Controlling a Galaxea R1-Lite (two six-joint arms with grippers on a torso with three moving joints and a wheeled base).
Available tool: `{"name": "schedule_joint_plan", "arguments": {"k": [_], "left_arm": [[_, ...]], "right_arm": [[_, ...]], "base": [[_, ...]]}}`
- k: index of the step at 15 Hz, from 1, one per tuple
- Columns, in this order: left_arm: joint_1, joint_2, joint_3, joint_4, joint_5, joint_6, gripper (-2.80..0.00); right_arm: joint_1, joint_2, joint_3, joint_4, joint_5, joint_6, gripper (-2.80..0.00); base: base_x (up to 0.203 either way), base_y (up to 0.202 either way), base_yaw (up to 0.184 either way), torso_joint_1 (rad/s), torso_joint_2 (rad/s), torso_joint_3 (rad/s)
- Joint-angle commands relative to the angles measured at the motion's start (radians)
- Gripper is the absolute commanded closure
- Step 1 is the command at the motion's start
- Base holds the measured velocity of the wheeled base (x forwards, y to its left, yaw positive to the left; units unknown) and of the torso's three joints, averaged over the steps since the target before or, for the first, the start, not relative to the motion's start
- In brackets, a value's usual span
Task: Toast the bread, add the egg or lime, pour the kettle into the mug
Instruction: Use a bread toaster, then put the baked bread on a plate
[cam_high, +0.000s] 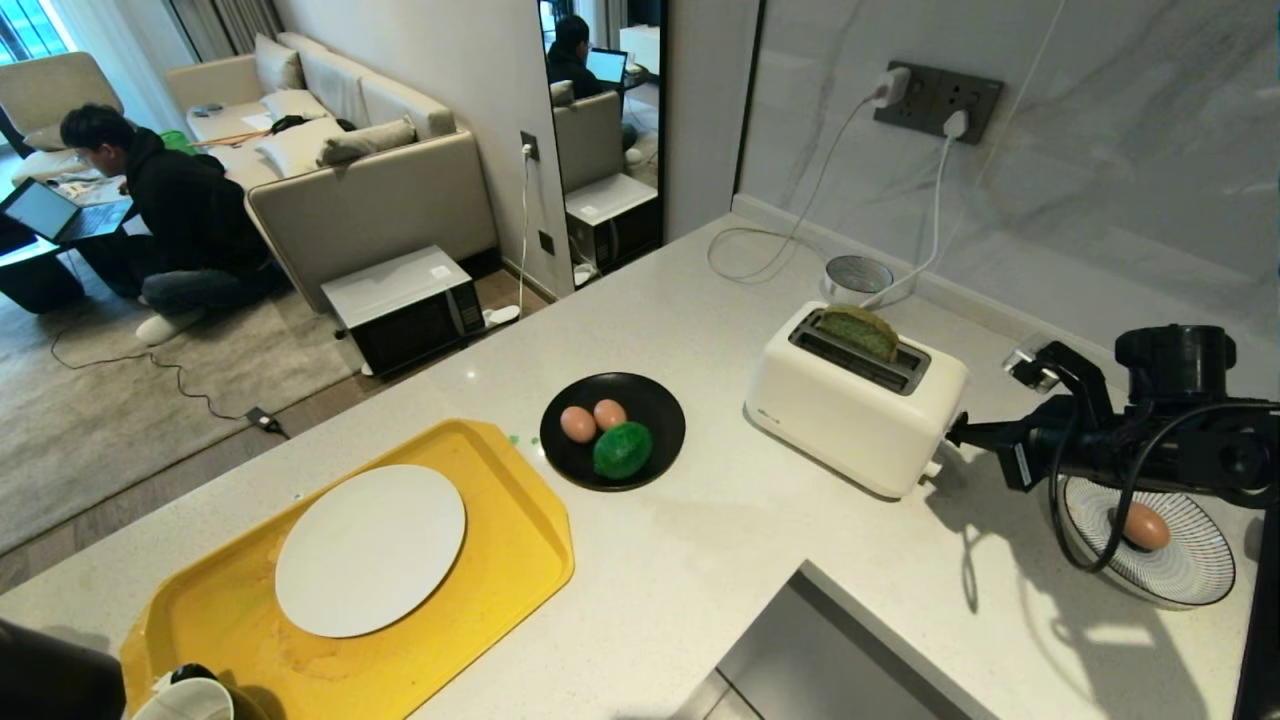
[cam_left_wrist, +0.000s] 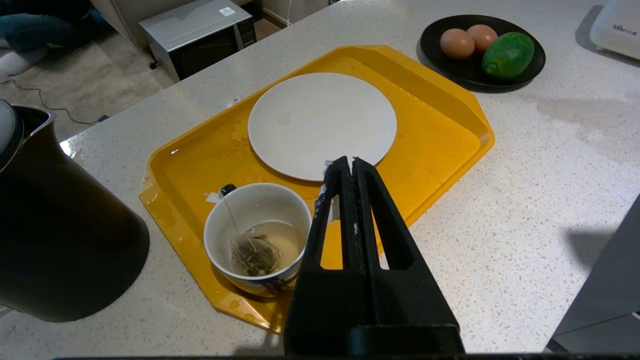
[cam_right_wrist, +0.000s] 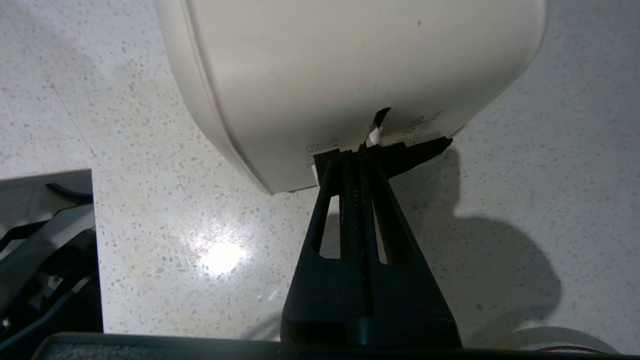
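Green bread (cam_high: 860, 332) sticks up from the white toaster (cam_high: 850, 410). The right gripper (cam_high: 955, 432), pressed together, touches the toaster's end. The left gripper (cam_left_wrist: 348, 165), also pressed together, hangs over the yellow tray (cam_left_wrist: 440, 145) by the mug (cam_left_wrist: 257, 239).

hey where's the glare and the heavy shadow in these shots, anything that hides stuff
Right wrist view: a bright glare spot on the counter, and a dark shadow beside the shut right gripper at the toaster. Head view: the arm's shadow falls under the toaster's end. Left wrist view: even light, the kettle merely dark.
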Motion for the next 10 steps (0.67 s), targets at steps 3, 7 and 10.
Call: {"name": "schedule_joint_plan", "arguments": {"k": [3, 7, 10], "left_arm": [[0.001, 0.001, 0.0, 0.0, 0.001, 0.0, 0.0], [0.001, 0.001, 0.0, 0.0, 0.002, 0.0, 0.0], [0.001, -0.001, 0.0, 0.0, 0.001, 0.0, 0.0]], "right_arm": [[0.0, -0.121, 0.026, -0.002, 0.003, 0.001, 0.0], [0.0, -0.225, 0.051, 0.002, 0.0, 0.007, 0.0], [-0.001, -0.334, 0.087, 0.002, -0.003, 0.041, 0.0]], "base": [[0.0, 0.0, 0.0, 0.0, 0.0, 0.0], [0.0, 0.0, 0.0, 0.0, 0.0, 0.0], [0.0, 0.0, 0.0, 0.0, 0.0, 0.0]]}}
